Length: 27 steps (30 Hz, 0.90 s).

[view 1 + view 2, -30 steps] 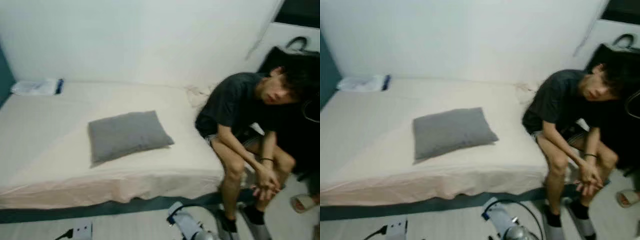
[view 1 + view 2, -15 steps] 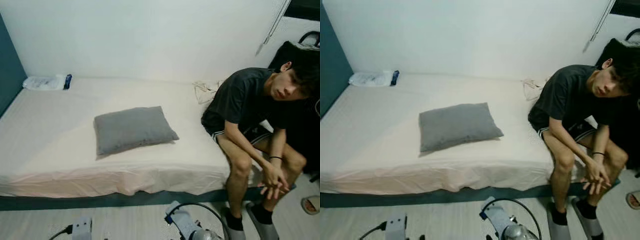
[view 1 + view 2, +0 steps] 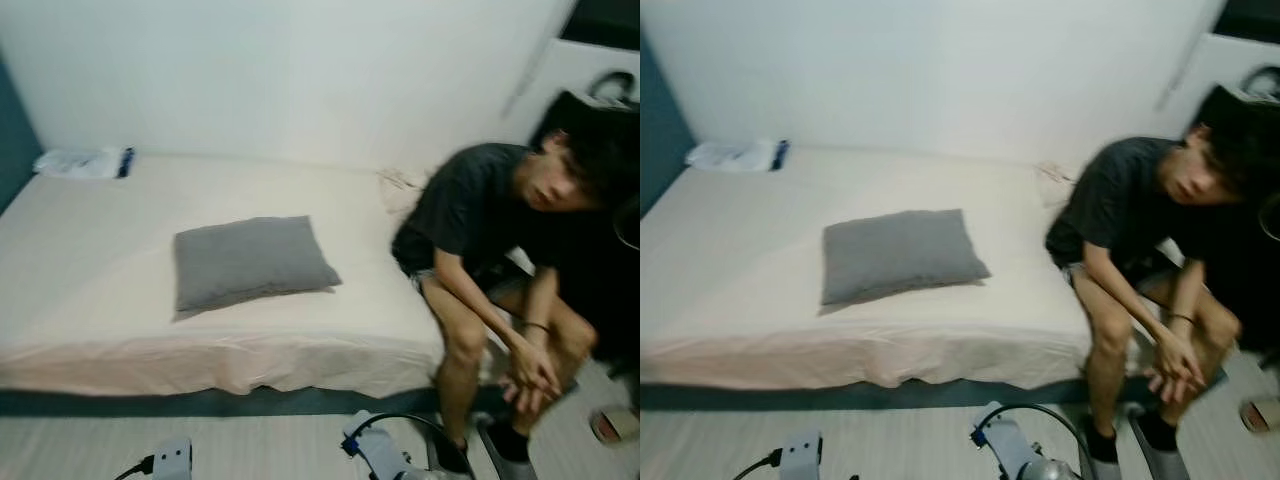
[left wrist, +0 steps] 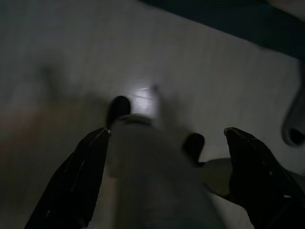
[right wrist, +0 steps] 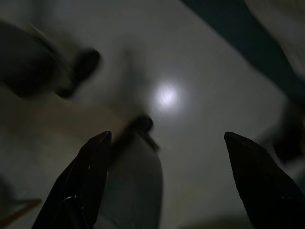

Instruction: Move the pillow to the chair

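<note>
1. Grey pillow (image 3: 250, 262) lies untouched, mid-bed (image 3: 90, 260); nothing moved yet.
2. Left gripper (image 4: 164, 143) and right gripper (image 5: 164, 143): fingers spread wide, nothing held, aimed at floor (image 3: 900, 440).
3. Approach, grasp, carry remain.

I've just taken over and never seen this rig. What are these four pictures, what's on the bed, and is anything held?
The two upper pictures come from the humanoid robot's head camera, looking forward and down. A grey pillow lies flat on the bed; a person sits at its right end. The two dark pictures come from wrist cameras, each looking along an end effector's two black fingers at the floor. The left end effector and the right end effector both have fingers spread apart and hold nothing. The pillow is untouched.
</note>
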Motion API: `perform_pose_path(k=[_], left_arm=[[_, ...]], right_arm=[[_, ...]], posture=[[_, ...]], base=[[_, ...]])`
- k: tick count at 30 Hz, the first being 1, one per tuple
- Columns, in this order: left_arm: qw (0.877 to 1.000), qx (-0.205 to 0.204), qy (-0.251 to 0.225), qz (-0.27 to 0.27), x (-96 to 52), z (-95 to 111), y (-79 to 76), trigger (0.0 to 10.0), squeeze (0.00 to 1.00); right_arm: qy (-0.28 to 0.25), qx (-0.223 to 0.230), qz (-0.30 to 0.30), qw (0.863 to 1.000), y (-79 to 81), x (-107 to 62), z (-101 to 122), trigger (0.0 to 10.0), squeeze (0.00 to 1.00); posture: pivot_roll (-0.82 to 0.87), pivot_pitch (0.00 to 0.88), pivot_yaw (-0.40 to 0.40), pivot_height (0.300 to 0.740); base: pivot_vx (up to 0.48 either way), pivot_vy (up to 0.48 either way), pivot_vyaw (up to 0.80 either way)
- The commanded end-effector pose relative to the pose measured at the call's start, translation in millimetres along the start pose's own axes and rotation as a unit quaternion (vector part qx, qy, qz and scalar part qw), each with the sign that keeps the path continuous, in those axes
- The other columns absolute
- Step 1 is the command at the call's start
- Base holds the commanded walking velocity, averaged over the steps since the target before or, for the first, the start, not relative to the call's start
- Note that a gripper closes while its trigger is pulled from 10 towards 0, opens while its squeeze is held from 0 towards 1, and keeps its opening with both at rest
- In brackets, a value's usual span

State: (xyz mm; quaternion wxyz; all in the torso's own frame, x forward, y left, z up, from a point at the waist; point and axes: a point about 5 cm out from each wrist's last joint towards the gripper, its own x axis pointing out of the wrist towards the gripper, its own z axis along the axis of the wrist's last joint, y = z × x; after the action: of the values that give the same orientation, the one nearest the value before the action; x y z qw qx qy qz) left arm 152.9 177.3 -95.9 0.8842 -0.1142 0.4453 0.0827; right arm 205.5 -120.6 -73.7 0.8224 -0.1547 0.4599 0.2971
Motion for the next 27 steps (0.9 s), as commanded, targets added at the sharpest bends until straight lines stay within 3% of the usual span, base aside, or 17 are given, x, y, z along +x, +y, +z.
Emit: perform_pose_path(k=[1, 15, 24, 27], left_arm=[[1.000, -0.008, 0.012, 0.001, -1.2, -6.3, 0.0, 10.0, 0.00], [1.000, -0.019, 0.011, 0.003, -1.5, -6.9, 0.9, 10.0, 0.00], [1.000, -0.015, 0.010, -0.001, -1.3, -5.9, 0.1, 10.0, 0.00], [1.000, -0.013, 0.008, -0.002, -1.0, -5.0, -0.1, 10.0, 0.00]], right_arm=[[0.005, -0.003, -0.001, 1.000, -2.4, -1.7, -6.0, 10.0, 0.00], [0.007, 0.012, -0.005, 1.000, -2.9, -1.9, -7.6, 10.0, 0.00], [0.020, 0.018, -0.045, 0.999, -9.1, -2.9, -9.7, 10.0, 0.00], [0.020, 0.023, -0.046, 0.998, -10.9, -3.1, -7.9, 10.0, 0.00]], posture=[[0.09, 0.048, -0.133, 0.740], [0.10, 0.065, -0.138, 0.740], [0.10, 0.062, -0.136, 0.740], [0.10, 0.060, -0.138, 0.740]], base=[[0.000, 0.000, 0.78], [0.000, 0.000, 0.77], [0.000, 0.000, 0.00], [0.000, 0.000, -0.72]])
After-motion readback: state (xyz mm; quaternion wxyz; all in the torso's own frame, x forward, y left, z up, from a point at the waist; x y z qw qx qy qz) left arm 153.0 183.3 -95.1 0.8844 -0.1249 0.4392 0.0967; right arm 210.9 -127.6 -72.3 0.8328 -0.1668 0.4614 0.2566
